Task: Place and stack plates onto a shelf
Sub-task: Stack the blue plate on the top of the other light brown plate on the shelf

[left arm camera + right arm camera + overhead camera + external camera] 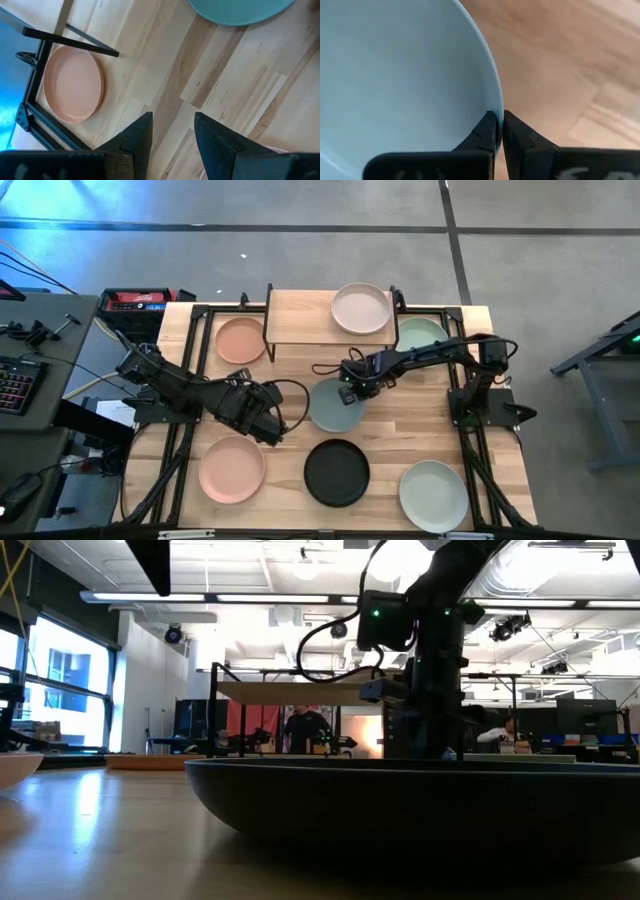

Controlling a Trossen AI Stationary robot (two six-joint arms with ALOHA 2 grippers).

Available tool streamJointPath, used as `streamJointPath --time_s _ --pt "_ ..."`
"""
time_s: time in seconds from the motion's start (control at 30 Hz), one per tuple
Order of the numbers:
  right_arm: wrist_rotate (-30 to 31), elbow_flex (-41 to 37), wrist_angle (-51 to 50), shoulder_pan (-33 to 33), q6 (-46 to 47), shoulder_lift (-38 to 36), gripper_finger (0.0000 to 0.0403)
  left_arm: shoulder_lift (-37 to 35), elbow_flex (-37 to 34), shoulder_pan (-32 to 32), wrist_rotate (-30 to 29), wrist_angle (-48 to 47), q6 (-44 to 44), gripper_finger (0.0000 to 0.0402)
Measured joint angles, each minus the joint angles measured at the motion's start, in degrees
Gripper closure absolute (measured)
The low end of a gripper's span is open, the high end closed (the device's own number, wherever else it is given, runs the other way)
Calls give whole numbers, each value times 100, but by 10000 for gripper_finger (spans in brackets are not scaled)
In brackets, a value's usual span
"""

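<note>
Grey-blue plate (335,406) rim pinched (table centre) by right hand (352,389).

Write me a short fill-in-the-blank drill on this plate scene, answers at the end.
1. The right tool is shut on the rim of the ___ plate.
2. The shelf carries one ___ plate.
3. The left tool is ___ over bare table.

Answers: grey-blue; white; open

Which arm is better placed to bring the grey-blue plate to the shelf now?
The right. Its hand is shut on the grey-blue plate's rim, close to the shelf. The left hand is open over bare table.
</note>
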Motion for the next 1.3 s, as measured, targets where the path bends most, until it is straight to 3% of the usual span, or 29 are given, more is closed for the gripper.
streamJointPath --time_s 0.57,1.3 --pt "759 2 -301 374 544 -1062 403 0 -2 2 153 26 7 268" --pt "542 4 -332 240 0 -2744 403 0 -2 11 149 133 57 268"
